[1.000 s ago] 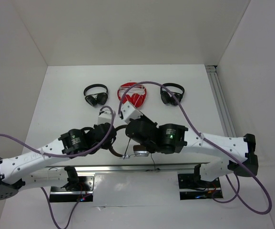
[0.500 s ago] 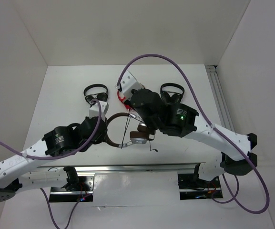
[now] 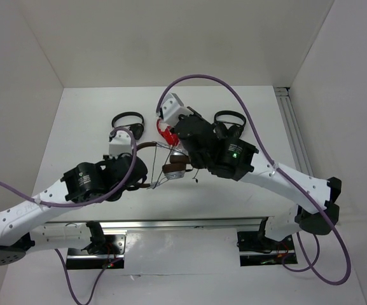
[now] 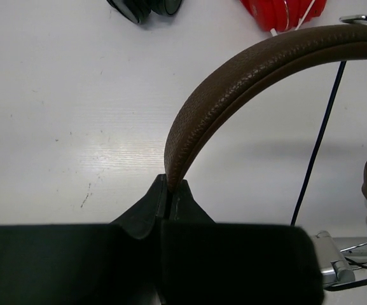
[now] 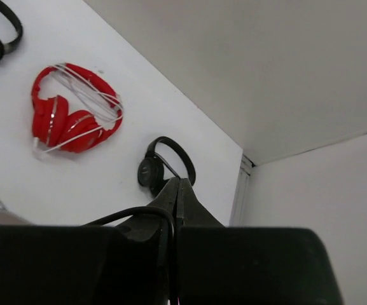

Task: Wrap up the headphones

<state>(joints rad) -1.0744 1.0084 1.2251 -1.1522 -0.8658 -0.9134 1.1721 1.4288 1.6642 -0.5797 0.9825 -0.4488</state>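
Note:
The headphones have a brown headband (image 4: 234,76), a brown-padded silver earcup (image 3: 175,167) and a thin dark cable (image 4: 320,140). My left gripper (image 4: 170,183) is shut on the headband's edge and holds the pair up off the table; in the top view it (image 3: 144,176) is left of the earcup. My right gripper (image 5: 179,184) is shut on the cable (image 5: 138,211), which loops out of its left side. In the top view it (image 3: 189,124) is raised above the back middle, behind the earcup.
A red pair with white cord (image 3: 168,135) lies at the back middle, partly under my right wrist. Small black pairs lie to its left (image 3: 127,122) and right (image 3: 229,124). A metal rail (image 3: 296,136) runs along the right wall.
My right gripper swung from the near middle to the back, taking the cable with it. My left gripper shifted back with the headband, and the earcup moved away from the near edge.

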